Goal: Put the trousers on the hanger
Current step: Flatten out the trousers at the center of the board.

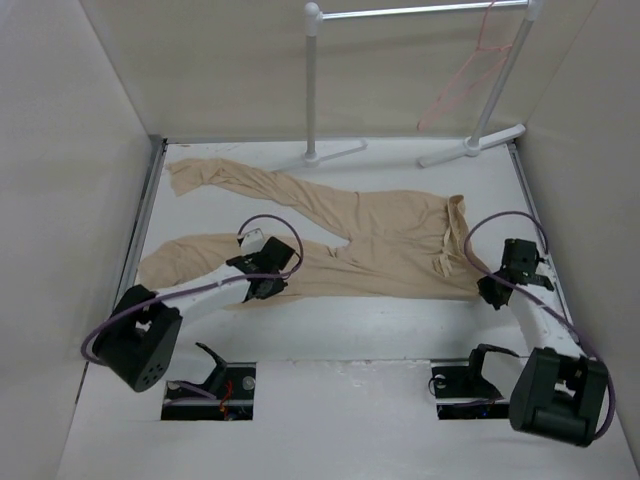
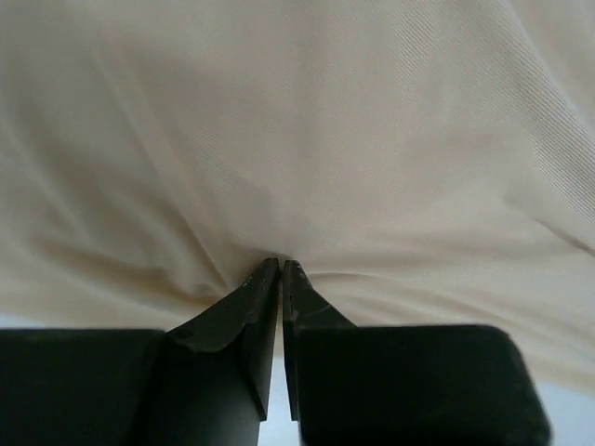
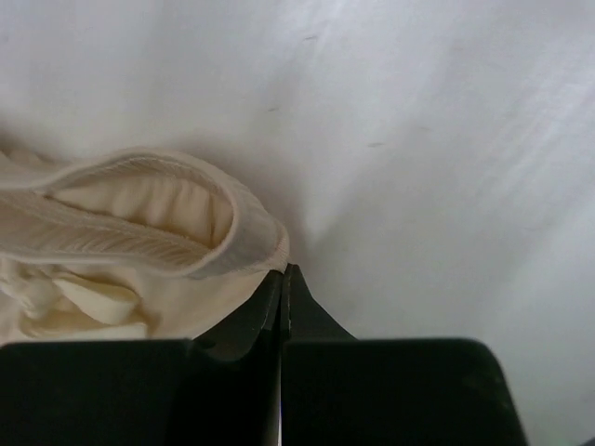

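- Beige and soft right at the tips of the left pincer (image 2: 282, 265): clenched on a pucker of the trousers (image 2: 297, 139), with creases fanning out ahead of the tips.
- Shut tight as well at the right pincer (image 3: 283, 271), touching the waistband corner just to its left. Cannot tell whether any hem is truly caught (no cloth visible between the jaws).
- Step in hand, by judgement: taking hold at both ends before any lift, with nothing raised off the table (image 1: 350, 325) yet.
- Next, probably: make sure of the right-hand pinch, then lift both sides together and carry far forward to the hanger (image 1: 452, 84), guarding against sag or slip.
- Only in the wrist views: the pinch itself, the pucker, and the ribbed seam of the waistband.
- Only from overhead: trousers lying flat between the two pincers, with the legs running on to the left of the left pincer and the waist beside the right one.
- Also only from overhead, well beyond both: pinkish-red wire hanging from the white rack (image 1: 312, 90), high and ahead of the right pincer.
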